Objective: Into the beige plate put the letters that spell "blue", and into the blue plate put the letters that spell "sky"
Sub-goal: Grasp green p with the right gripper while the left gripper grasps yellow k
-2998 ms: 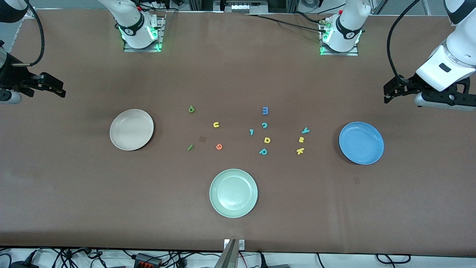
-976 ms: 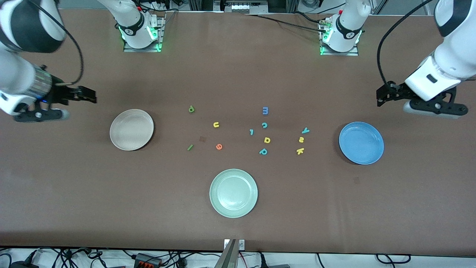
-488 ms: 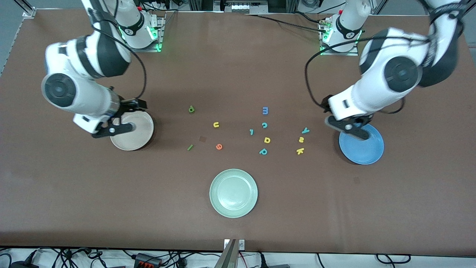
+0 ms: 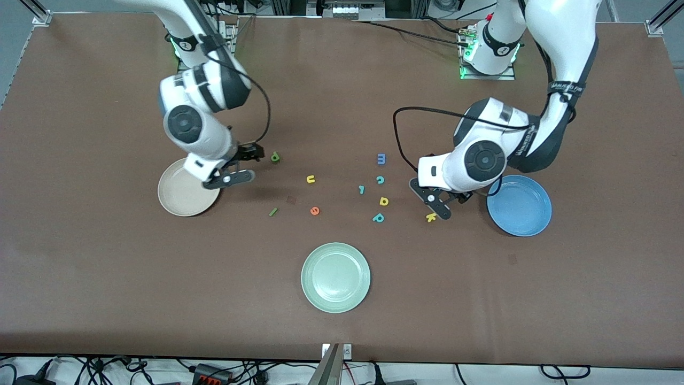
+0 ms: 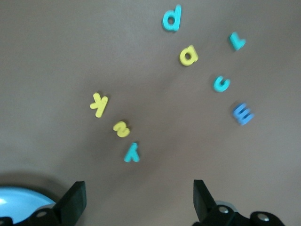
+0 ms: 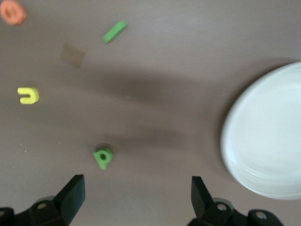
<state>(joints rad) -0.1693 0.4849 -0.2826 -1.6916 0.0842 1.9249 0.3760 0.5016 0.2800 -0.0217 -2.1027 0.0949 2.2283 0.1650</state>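
- I see the green b [image 4: 275, 156] on the brown surface [image 4: 107, 267], toward the right arm's end of the letter scatter, with the yellow u [image 4: 310, 179] nearer the front camera, and the orange e [image 4: 315, 210] and green bar l [image 4: 273, 212] nearer still.
- The beige plate [image 4: 179, 200] lies empty toward the right arm's end, partly covered by that arm's wrist in the front view.
- My right gripper [image 6: 136, 195] hangs released, its jaws spread wide, over the surface between the beige plate and the green b; neither finger touches anything.
- The yellow k [image 5: 98, 103], yellow s [image 5: 121, 129] and teal y [image 5: 132, 153] lie in a short row near the blue plate [image 4: 526, 214], the k nearest the front camera.
- The blue plate is empty, toward the left arm's end.
- My left gripper [image 5: 138, 200] is released too, jaws wide apart, over the surface beside the s-k-y row and holding nothing.
- Mid-surface lie a teal p [image 4: 378, 217], a yellow a-like letter [image 4: 383, 201], a teal c [image 4: 380, 179], a small teal hooked letter [image 4: 361, 189] and a blue m [image 4: 381, 159].
- A pale green plate [image 4: 335, 277] sits nearest the front camera.
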